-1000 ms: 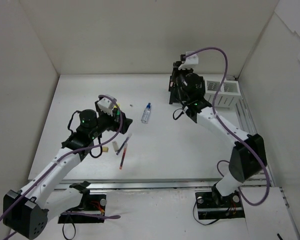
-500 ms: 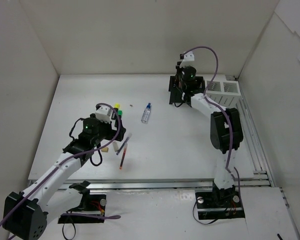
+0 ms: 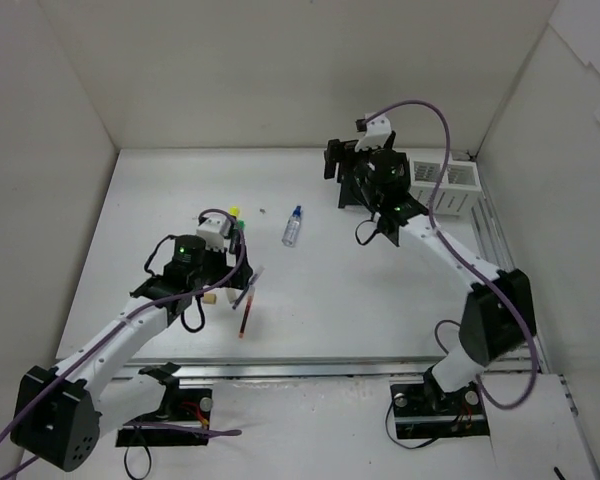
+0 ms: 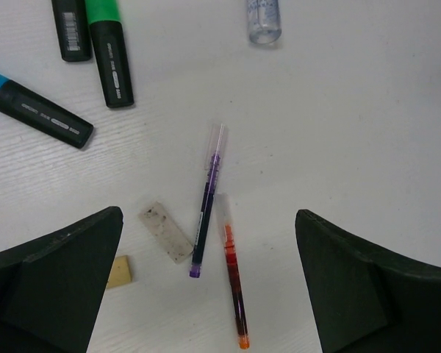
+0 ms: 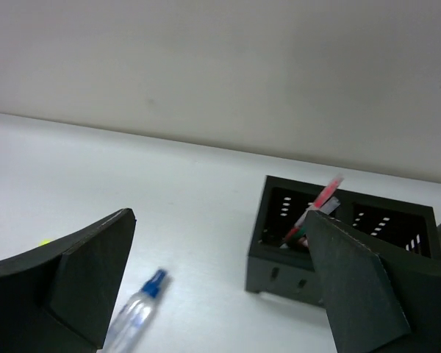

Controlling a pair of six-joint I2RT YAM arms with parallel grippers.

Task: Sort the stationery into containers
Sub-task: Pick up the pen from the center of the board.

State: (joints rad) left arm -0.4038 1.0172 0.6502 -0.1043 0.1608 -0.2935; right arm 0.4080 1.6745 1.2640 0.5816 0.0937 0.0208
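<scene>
Left wrist: my left gripper (image 4: 207, 215) spread, empty.
Right gripper (image 5: 220, 214): spread, empty.
Grasp: purple pen (image 4: 206, 198) alone; orange pen (image 4: 232, 283) crowds five o'clock.

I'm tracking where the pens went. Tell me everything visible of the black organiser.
The black organiser is a low rectangular box, matte, with slotted walls and a divider making two compartments. It stands upright on the white table near the back wall. One compartment holds a red pen leaning out above the rim, with more items, unclear, below it; the other's floor is hidden. A white basket stands right against its right side.
</scene>
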